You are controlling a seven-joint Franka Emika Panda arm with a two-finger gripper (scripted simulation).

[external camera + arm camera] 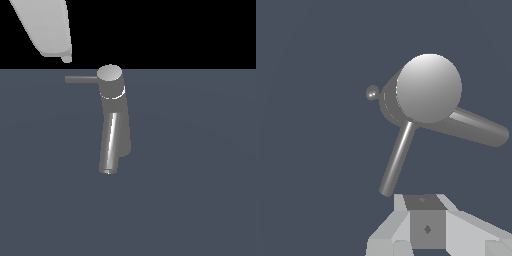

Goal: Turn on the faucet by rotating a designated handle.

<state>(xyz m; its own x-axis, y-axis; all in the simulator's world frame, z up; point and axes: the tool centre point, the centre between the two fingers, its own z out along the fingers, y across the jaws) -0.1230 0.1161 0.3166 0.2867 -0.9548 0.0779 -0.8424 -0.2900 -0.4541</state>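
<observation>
Your gripper (65, 58) hung clear of the handle (80, 79); I couldn't tell its spread. The faucet (114, 120) stood untouched, so turning remained.

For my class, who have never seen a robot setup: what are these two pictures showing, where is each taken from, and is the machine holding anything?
Both are computer-simulated pictures of one robot arm and a tap. The exterior view looks from a camera off the arm: the pale shape at the top is the gripper, the arm's grasping end. On the plain dark surface stands the faucet, with a round cap and a shiny slanted spout. The handle, a thin rod, sticks out from the cap toward the exterior view's left. The wrist view comes from a camera on the arm itself, looking down onto the cap; the pale blocks at its edge belong to the gripper. Nothing is held: the gripper is apart from the handle. Whether the jaws are open cannot be told.
</observation>
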